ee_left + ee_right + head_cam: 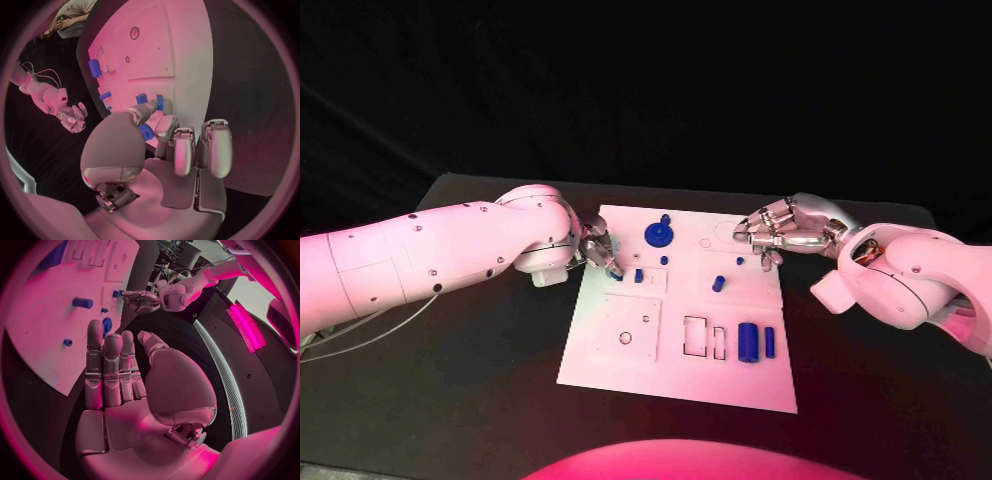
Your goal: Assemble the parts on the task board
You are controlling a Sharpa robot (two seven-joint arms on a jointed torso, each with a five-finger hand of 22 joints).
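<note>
Matt white task board (678, 375), glossy plastic-looking parts (749, 341), smooth metallic left hand (164, 150).

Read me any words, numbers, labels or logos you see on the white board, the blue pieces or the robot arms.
None: no readable text.
The task board carries outlined slots and small circles, not letters or numbers.
The blue parts are plain.
The left hand and right hand show no brand or label; the small dark dots along the arms look like screws.

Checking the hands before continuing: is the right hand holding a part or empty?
Empty: the right hand has fingers stretched straight with nothing between them, beside the task board.
</note>
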